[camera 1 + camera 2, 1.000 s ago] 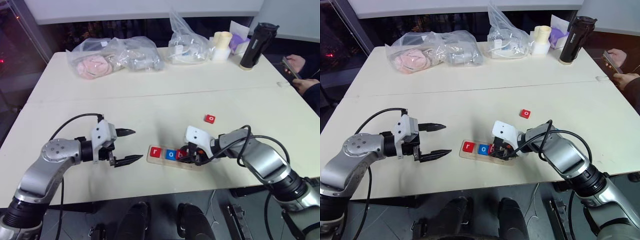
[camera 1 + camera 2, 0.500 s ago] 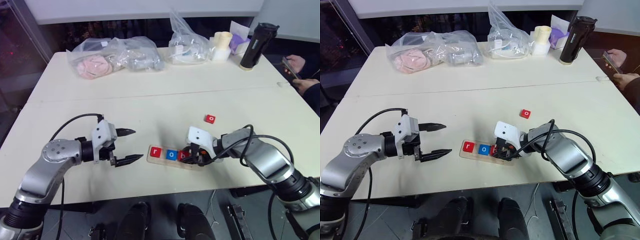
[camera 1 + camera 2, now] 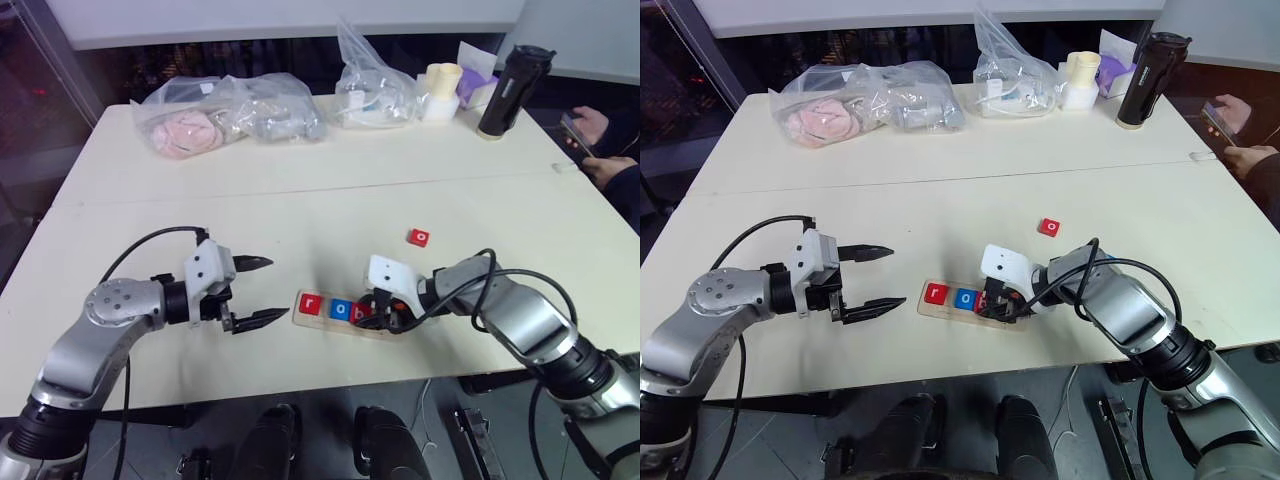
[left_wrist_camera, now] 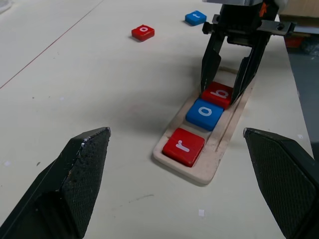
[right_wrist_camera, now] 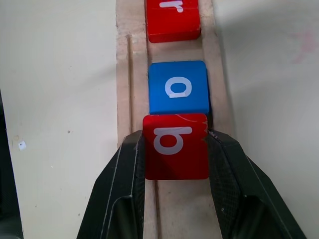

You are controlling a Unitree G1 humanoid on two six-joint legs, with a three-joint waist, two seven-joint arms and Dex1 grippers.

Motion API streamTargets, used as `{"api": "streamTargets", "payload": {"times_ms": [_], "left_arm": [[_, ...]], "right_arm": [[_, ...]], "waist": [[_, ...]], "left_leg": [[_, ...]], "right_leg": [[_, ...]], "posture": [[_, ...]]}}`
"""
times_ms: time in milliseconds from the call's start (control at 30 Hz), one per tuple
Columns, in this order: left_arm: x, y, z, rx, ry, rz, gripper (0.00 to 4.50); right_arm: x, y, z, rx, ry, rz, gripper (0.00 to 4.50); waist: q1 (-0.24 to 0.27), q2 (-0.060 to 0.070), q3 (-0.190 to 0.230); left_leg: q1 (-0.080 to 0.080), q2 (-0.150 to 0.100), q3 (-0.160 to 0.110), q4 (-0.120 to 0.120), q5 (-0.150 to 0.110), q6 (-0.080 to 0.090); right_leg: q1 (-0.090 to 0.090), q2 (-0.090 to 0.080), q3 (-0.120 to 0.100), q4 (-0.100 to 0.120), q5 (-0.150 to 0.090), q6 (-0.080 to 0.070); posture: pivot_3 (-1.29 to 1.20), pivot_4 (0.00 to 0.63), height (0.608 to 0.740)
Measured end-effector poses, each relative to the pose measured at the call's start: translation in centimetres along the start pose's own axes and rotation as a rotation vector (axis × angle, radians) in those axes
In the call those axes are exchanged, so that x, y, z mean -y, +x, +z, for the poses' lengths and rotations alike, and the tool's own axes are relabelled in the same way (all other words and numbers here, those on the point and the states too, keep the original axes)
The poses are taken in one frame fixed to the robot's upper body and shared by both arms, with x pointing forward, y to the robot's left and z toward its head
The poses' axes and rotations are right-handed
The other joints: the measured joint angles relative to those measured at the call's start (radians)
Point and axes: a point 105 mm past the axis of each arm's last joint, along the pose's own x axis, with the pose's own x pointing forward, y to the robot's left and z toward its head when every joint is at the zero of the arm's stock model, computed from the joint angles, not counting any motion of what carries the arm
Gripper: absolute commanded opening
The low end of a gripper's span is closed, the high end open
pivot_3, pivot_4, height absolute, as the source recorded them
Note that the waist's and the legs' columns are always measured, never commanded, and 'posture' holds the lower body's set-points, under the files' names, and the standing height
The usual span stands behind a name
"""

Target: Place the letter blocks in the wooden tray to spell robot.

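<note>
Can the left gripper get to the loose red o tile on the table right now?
Probably yes. The left gripper is open and holds nothing, and the table between it and the red o tile is bare. The tile lies beyond the tray and the right gripper, which is shut on the red b tile, so neither blocks it.

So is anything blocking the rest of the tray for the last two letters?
Nothing visible does. The wooden tray is bare past the red b, which the right claw grips; the red o and a blue block wait on the table.
</note>
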Motion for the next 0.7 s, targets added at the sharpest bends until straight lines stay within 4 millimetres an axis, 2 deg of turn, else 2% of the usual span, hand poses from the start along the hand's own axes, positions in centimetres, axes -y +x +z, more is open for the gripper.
{"api": "streamTargets", "payload": {"times_ms": [700], "left_arm": [[0.25,-0.06,-0.34,-0.006,-0.015,0.016,4.50]], "right_arm": [[0.07,0.76,0.82,0.017,-0.018,0.016,1.14]], "waist": [[0.000,0.000,0.000]], "left_leg": [[0.000,0.000,0.000,0.000,0.000,0.000]], "right_leg": [[0.000,0.001,0.000,0.000,0.000,0.000]], "posture": [[0.00,0.150,0.740]]}}
